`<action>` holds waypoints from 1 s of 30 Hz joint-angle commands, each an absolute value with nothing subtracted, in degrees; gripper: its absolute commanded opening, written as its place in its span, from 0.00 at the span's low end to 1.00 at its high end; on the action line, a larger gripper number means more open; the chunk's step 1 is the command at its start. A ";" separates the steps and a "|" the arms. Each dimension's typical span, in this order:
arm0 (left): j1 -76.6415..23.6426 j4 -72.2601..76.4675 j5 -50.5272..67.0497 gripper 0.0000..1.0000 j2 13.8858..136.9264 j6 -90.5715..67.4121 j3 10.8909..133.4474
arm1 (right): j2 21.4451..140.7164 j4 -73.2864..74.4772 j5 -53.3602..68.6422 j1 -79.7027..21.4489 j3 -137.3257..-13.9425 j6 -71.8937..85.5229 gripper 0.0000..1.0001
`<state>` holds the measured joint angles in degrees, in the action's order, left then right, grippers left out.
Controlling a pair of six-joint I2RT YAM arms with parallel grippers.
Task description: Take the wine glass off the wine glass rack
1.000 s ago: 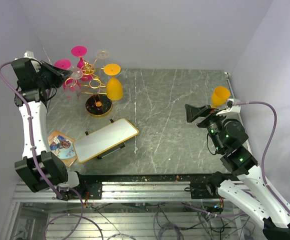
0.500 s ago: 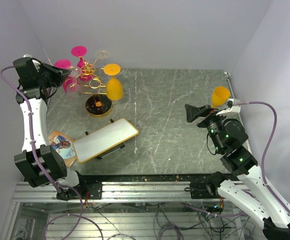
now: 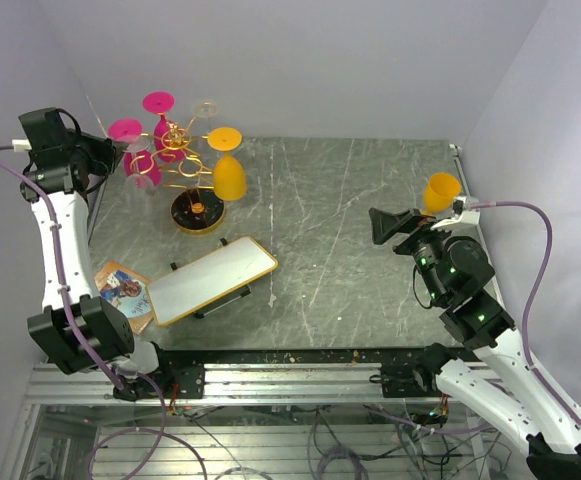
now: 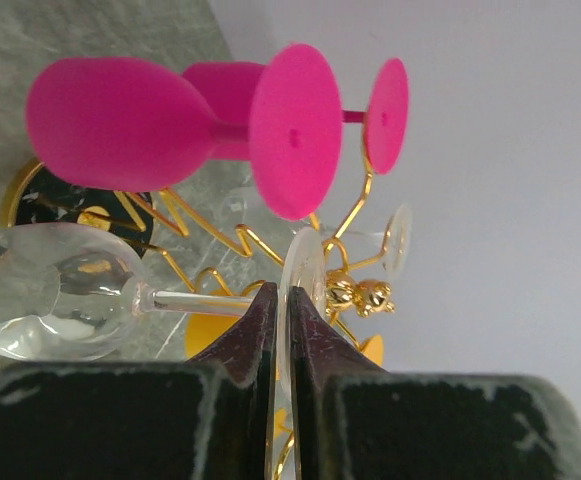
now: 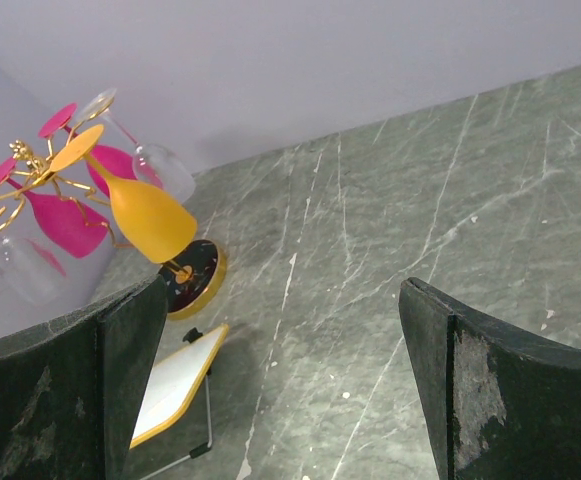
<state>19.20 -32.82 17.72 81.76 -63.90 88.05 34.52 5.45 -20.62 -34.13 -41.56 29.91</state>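
A grey marbled counter (image 3: 370,200) fills a pale-walled booth. In the upper left of the top view, the left hand (image 3: 110,157) reaches in at the wine glass rack (image 3: 192,190). Its wrist view shows the dark fingers (image 4: 255,335) drawn to a narrow slit, pinching the rim of the round foot of the clear wine glass (image 4: 60,290). That glass's stem crosses the gold wire arms. Two pink glasses (image 4: 120,120) hang just above it, and an orange glass (image 3: 229,178) hangs on the rack's right side, near the round black base (image 3: 198,213). Toward the lower left, a gold-edged white board (image 3: 215,278) stands beside a picture card (image 3: 122,290). At the right of the frame, well apart from the rack, the right hand (image 3: 380,228) is spread wide and holds nothing. An orange cup (image 3: 442,190) sits just behind it.
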 commanded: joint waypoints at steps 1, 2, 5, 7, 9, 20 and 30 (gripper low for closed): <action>19.88 -40.50 10.22 0.07 81.82 -67.79 91.40 | 34.29 4.48 -21.58 -34.50 -41.31 29.67 1.00; 19.99 -41.94 8.72 0.07 81.52 -68.04 91.79 | 34.40 4.59 -21.54 -34.59 -41.26 29.71 1.00; 20.44 -45.90 4.11 0.07 80.07 -69.16 92.57 | 34.29 4.79 -21.62 -34.54 -41.31 29.86 1.00; 20.63 -48.96 0.13 0.07 78.78 -70.44 92.91 | 34.33 4.90 -21.62 -34.56 -41.31 30.11 1.00; 20.93 -53.22 -4.66 0.07 77.46 -71.87 93.52 | 34.43 5.08 -21.76 -34.54 -41.35 30.38 1.00; 21.32 -58.71 -19.80 0.07 63.38 -74.25 92.42 | 36.62 6.00 -20.90 -34.56 -42.37 31.66 1.00; 21.27 -44.55 2.54 0.07 53.14 -61.77 90.98 | 40.34 0.20 -6.09 -34.55 -42.44 35.29 1.00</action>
